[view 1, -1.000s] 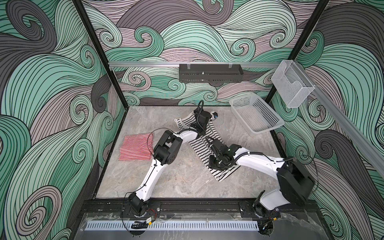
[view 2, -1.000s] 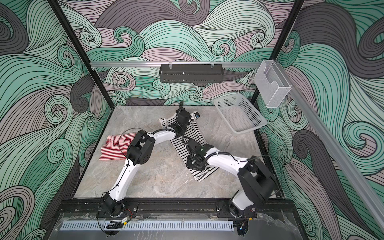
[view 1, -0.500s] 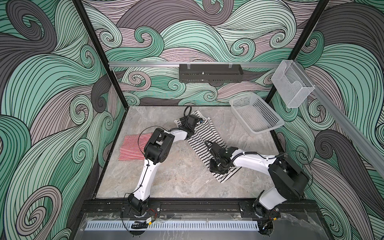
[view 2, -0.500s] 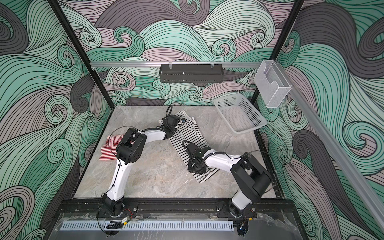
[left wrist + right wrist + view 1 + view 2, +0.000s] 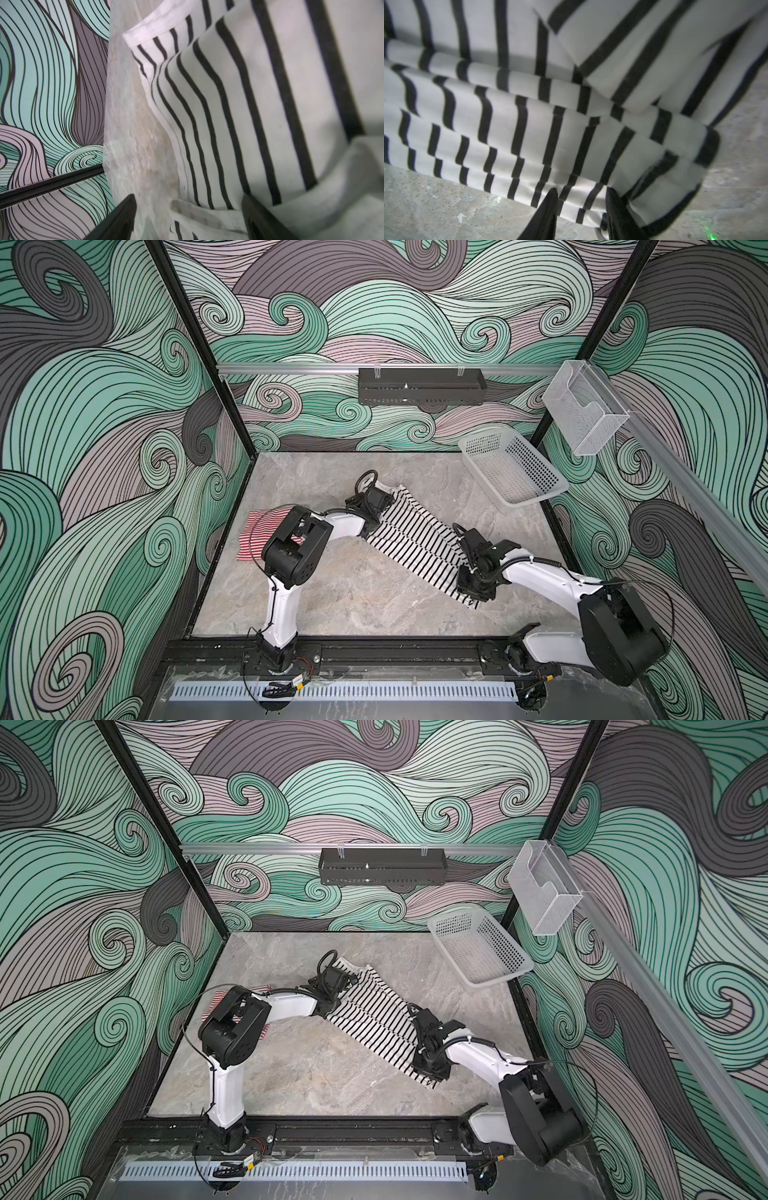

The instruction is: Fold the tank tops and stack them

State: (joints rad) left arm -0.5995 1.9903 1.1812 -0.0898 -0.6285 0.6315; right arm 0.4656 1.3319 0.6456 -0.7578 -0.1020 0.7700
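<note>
My right gripper (image 5: 581, 193) clamps the black-striped top (image 5: 415, 539), seemingly for tension; I hold my left gripper (image 5: 188, 199), jaws apart, around its strap end.

Left arm (image 5: 297, 549) covers part of the red-striped tank top (image 5: 249, 543) in both top views. Left wrist view: left gripper (image 5: 187, 218) cut off at the frame edge, black-striped tank top (image 5: 249, 104) out of focus close in. Right wrist view: same garment blurred, right gripper (image 5: 581, 209) cut off likewise; I can't tell whether it pinches the fold.

black-striped white tank top (image 5: 415, 539), red-striped tank top (image 5: 249, 543)
</note>
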